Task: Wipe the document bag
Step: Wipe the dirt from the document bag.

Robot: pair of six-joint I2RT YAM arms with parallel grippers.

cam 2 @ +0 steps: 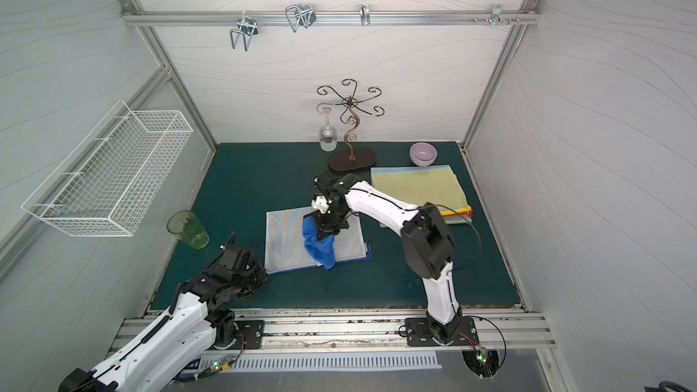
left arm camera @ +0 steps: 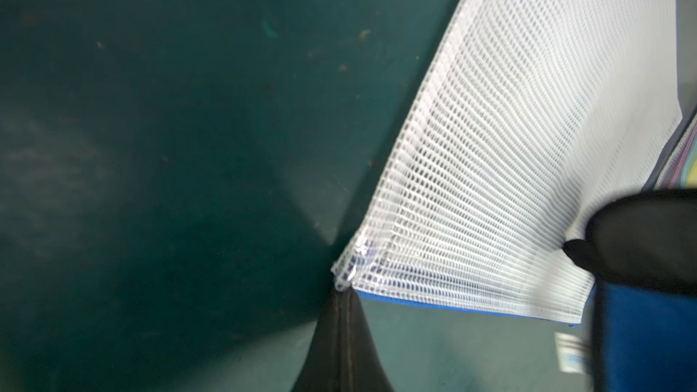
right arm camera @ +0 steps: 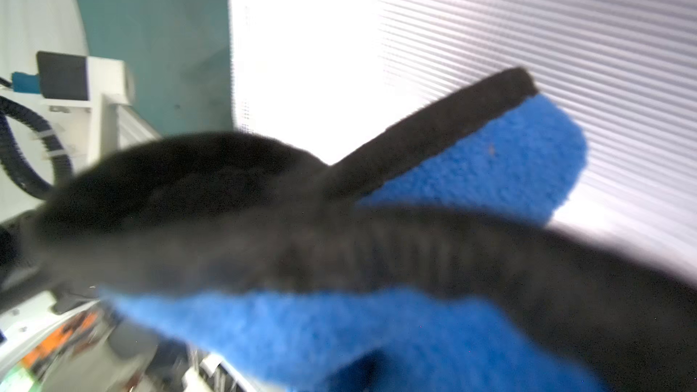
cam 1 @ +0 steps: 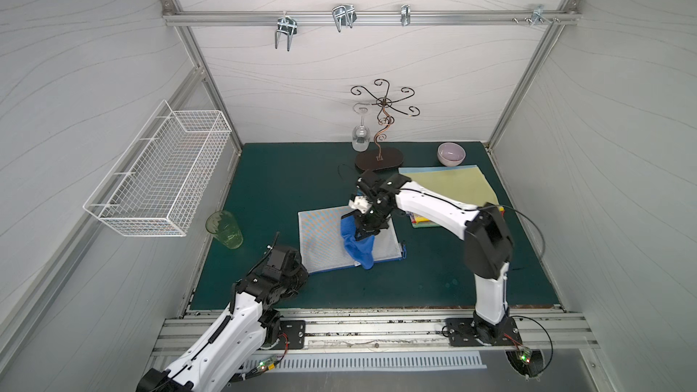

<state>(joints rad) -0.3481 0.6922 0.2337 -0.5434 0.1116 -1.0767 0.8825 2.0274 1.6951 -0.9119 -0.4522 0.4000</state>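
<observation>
In both top views the left gripper [cam 1: 303,271] hides its tips under its own wrist. In the right wrist view the fingers [right arm camera: 415,258] of the right gripper [right arm camera: 528,167] are hidden by the cloth, and the picture's edge cuts off the blue cloth [right arm camera: 339,333] between them.

Even diffuse light is filling both top views, shadows falling soft. In right wrist view the document bag [right arm camera: 301,32] is blowing out white (heavy glare), blue cloth [right arm camera: 490,167] blurring up close. Left wrist view is reading dim.
</observation>
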